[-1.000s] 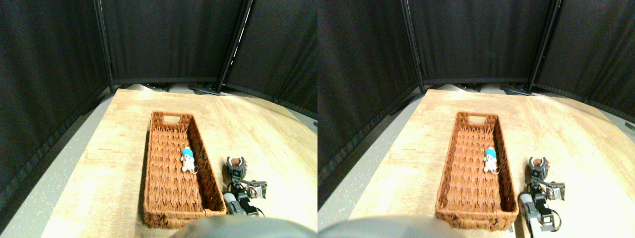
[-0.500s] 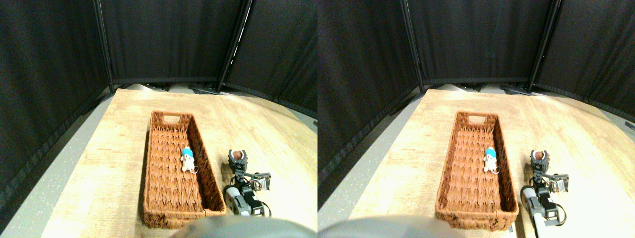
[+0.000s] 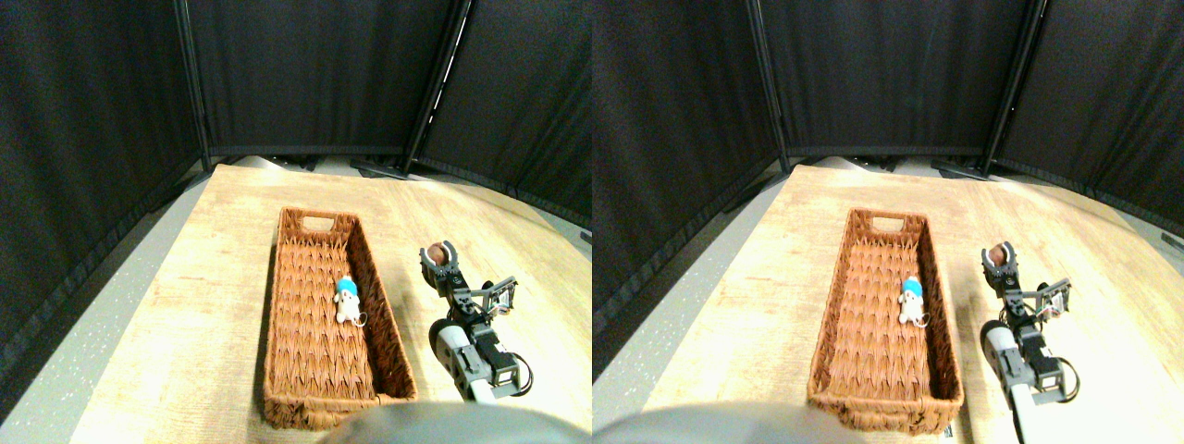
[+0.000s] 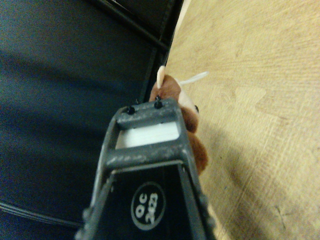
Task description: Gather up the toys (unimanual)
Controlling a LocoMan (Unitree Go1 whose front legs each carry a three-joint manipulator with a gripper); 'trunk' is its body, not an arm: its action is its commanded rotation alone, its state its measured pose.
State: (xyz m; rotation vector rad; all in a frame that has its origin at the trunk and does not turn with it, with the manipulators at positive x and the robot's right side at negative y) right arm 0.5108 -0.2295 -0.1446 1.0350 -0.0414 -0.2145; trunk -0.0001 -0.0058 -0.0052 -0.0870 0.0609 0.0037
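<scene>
Now gripping brown plush toy [image 3: 438,252] in right gripper [image 3: 441,260], lifting clear of table [image 3: 203,277]. Probably light, soft, squashy; pinching mid-body safest.

1. Stereo view: bright overhead light, table [image 3: 231,231] near washed out w/ glare at front edge.
2. Curtains [image 3: 92,92] very dark, little detail.
3. Wide-angle bend at edges.
4. Wrist view: jaw frame soft; table shadowed nearby.

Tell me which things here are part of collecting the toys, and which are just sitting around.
Part of the job:
brown toy, held in the right gripper
white-and-blue toy, lying in the basket
wicker basket

Just there:
wooden table
black curtain panels
</scene>
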